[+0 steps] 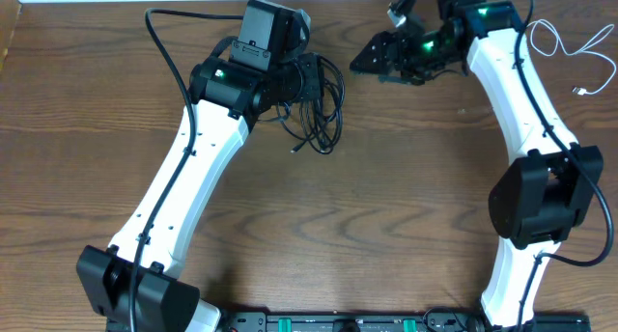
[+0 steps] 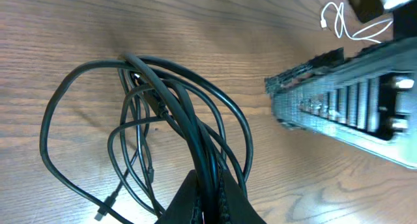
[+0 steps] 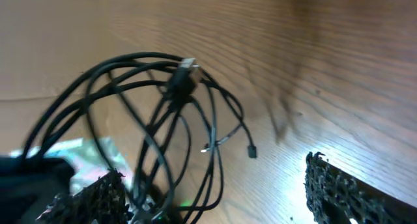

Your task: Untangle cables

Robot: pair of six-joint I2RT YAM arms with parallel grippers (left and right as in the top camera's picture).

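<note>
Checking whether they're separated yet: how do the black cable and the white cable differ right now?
Black cable is a bundle of overlapping loops; white cable lies in a few loose curves.
Black cable is pinched in the shut left gripper; white cable rests on the table, no gripper on it.
Black cable sits near the table's middle, white cable at its far right edge.
Shared: both thin cords, lying well apart.

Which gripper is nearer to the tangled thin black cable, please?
Left. The left gripper is shut on the tangled thin black cable; the open right gripper is close beside it, gripping nothing.
</note>
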